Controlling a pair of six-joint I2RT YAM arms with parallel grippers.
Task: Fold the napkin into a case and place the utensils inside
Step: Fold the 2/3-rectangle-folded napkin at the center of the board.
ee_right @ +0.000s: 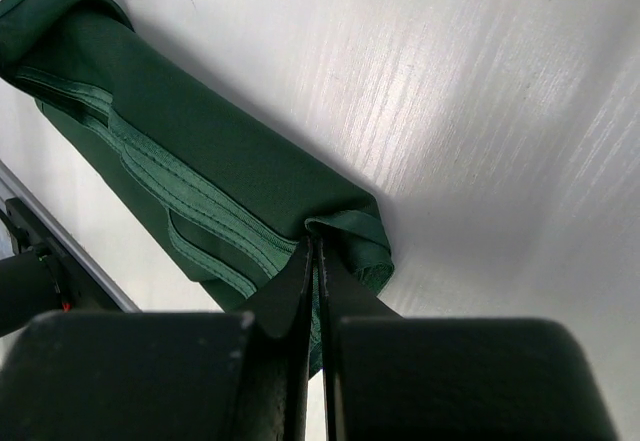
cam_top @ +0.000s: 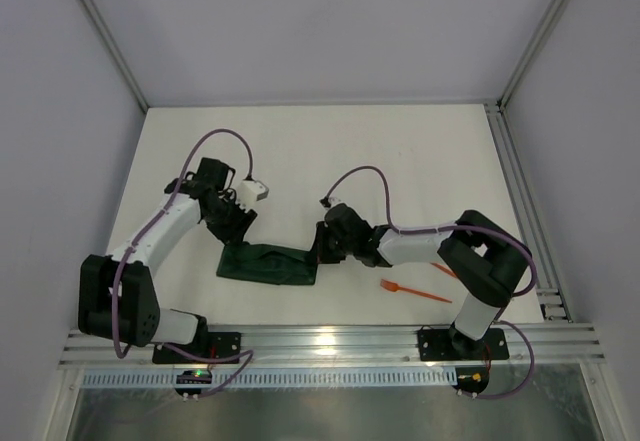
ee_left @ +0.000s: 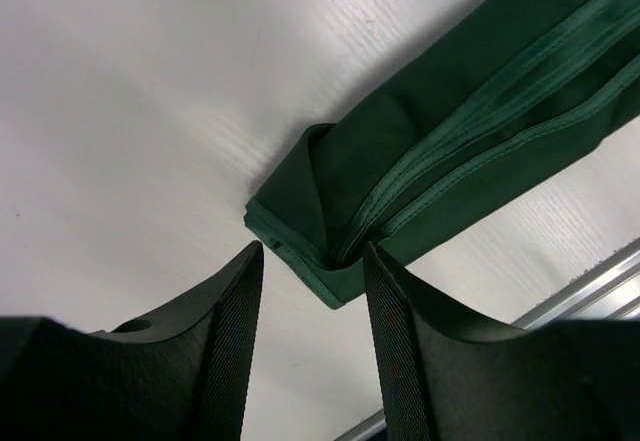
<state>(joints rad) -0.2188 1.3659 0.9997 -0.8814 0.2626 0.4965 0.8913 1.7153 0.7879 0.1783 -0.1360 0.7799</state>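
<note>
One folded case [cam_top: 268, 264], right claw [ee_right: 314, 246] pinching its end edge, left claw [ee_left: 310, 261] spread

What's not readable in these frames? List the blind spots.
1. Top view: second utensil shows only as an orange sliver from under the right arm; type unreadable.
2. Top view: fork tines too small to count.
3. Both wrist views: napkin folds hide whether a pocket is open; the left wrist frame edge cuts off its far end.
4. Right wrist view: right jaws, shut on the napkin's end, hide how many layers they pinch.
</note>
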